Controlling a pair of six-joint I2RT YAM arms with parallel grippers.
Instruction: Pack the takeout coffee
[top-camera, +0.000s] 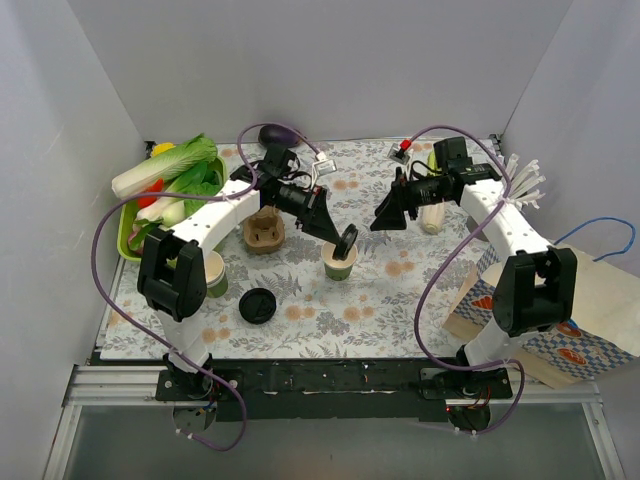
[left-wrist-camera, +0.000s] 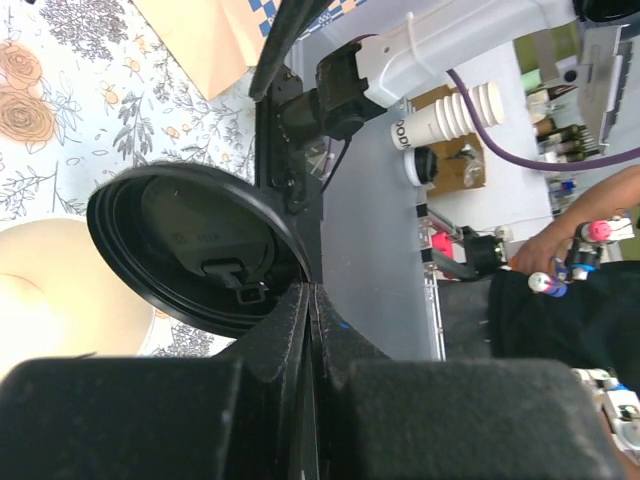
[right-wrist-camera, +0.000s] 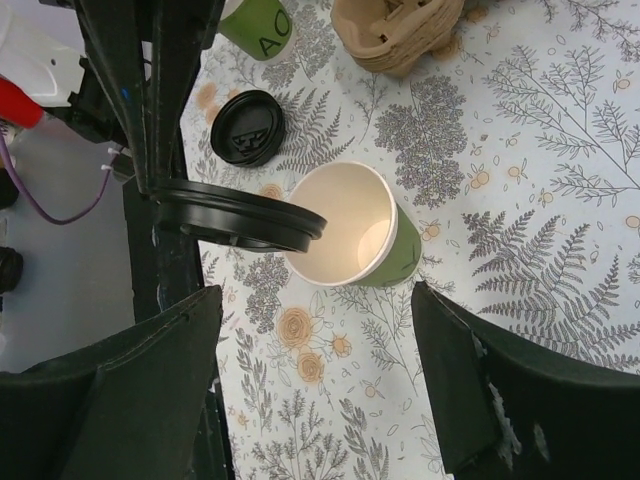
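Note:
A green paper cup (top-camera: 340, 264), cream inside, stands open on the floral cloth with no lid on it. It also shows in the right wrist view (right-wrist-camera: 355, 235) and the left wrist view (left-wrist-camera: 60, 290). My left gripper (top-camera: 335, 232) (left-wrist-camera: 312, 295) is shut on the edge of a round black lid (top-camera: 347, 240) (left-wrist-camera: 195, 245) (right-wrist-camera: 235, 215) and holds it tilted just above the cup's rim. My right gripper (top-camera: 385, 215) (right-wrist-camera: 315, 380) is open and empty, a little to the right of the cup and above the cloth.
A loose black lid (top-camera: 257, 305) (right-wrist-camera: 248, 128) lies near the front left. Another green cup (top-camera: 215, 275) (right-wrist-camera: 258, 25) and a brown cup carrier (top-camera: 264, 233) (right-wrist-camera: 400, 30) stand left. A vegetable tray (top-camera: 128, 235) is far left, a paper bag (top-camera: 580, 320) right.

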